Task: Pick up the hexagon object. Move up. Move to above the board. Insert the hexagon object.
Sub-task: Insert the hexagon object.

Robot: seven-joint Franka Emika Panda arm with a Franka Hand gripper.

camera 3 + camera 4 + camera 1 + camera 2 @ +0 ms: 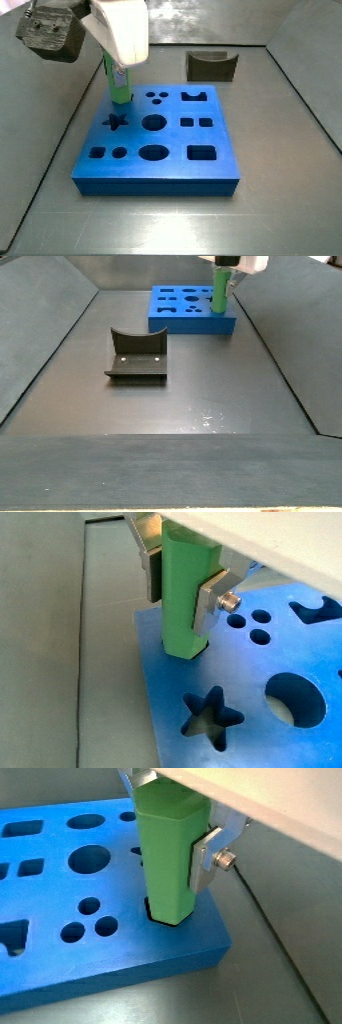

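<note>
The light green hexagon object [185,612] [170,868] stands upright between the fingers of my gripper [183,590] [171,856], which is shut on its upper part. Its lower end sits in a cutout near a corner of the bright blue board [267,727] [80,968], with a thin dark gap showing round its foot. In both side views the hexagon object [118,88] [221,298] hangs from the gripper [115,72] [223,276] down onto the board's [160,170] [174,318] edge. One silver finger [214,600] [203,860] presses a flat side.
The board has star [211,719], round and square cutouts. The dark fixture [210,66] [136,356] stands on the grey tray floor, apart from the board. Sloping tray walls [40,140] [287,366] enclose the floor.
</note>
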